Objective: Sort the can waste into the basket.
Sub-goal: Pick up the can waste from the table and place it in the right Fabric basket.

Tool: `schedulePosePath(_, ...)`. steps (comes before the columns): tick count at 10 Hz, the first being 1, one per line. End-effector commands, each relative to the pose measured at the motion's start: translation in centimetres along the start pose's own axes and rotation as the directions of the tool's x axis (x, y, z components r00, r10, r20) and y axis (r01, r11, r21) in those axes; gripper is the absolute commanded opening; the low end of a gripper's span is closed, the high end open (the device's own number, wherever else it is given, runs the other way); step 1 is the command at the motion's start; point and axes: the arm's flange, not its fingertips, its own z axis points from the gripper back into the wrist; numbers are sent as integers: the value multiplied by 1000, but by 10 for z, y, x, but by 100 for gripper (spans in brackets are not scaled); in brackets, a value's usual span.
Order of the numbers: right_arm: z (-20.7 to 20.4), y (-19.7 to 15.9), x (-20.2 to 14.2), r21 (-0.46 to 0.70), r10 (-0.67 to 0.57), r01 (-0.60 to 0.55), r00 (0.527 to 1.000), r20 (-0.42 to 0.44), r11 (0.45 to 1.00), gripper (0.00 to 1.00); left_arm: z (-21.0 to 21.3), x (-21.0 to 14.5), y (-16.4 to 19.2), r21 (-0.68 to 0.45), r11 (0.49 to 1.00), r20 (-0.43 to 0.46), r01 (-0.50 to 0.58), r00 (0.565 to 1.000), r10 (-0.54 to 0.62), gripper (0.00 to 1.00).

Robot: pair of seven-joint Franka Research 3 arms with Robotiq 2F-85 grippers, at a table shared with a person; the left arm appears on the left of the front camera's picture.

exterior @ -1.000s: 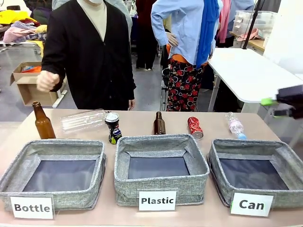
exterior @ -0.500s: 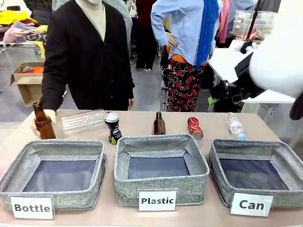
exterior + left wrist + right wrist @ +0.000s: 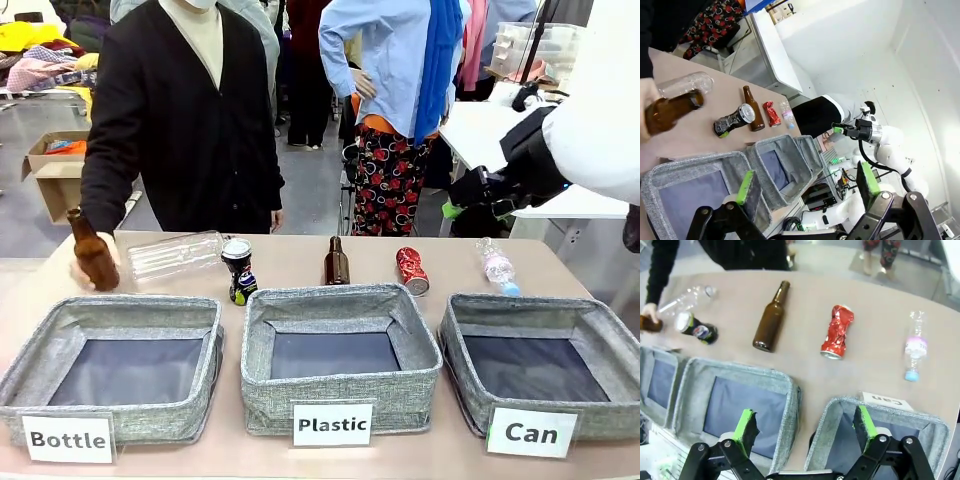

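Right arm: the right hand (image 3: 805, 425) hangs high over the surface (image 3: 300, 262), fingers spread wide, nothing between them.
Left arm: the left hand (image 3: 806, 182) is just as wide open and empty.
Nearest target: the red can (image 3: 837, 332) lies on its side behind the gap between the Plastic basket (image 3: 340, 298) and the Can basket (image 3: 540, 305), with a brown bottle (image 3: 771, 320) on one side and a small clear bottle (image 3: 914, 351) on the other.
Other target: the black can (image 3: 696, 327) stands upright beside a large clear bottle (image 3: 685, 300), near the person (image 3: 185, 110).
Handling: we judge both cans light and thin-walled. The red one's crumpled skin should grip well but dent further, so we would pinch it gently across mid-body. The black one may tip over.
Offset: the red can sits ahead of the right hand and well below it, slightly toward one finger.
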Motion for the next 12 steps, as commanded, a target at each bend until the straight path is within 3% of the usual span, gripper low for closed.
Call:
schedulePosePath(1, -29, 10, 28, -47, -44, 42, 998, -52, 998, 100, 0, 0, 0, -12, 1000, -1, 25, 1000, -25, 100)
schedulePosePath(5, -113, 13, 70, -111, -132, 110, 968, -213, 988, 100, 0, 0, 0, 0, 1000, -1, -1, 1000, 1, 100)
schedulePosePath(6, -136, 11, 73, -147, -158, 124, 956, -246, 981, 100, 17, -9, -12, -37, 998, -17, 44, 999, -45, 100)
schedulePosePath(9, -200, -2, 85, -218, -237, 183, 938, -254, 959, 100, 67, -47, -46, -143, 969, -103, 204, 970, -219, 100)
schedulePosePath(12, -256, -16, 91, -299, -262, 186, 934, -241, 936, 100, 87, -78, -45, -143, 946, -218, 289, 924, -315, 100)
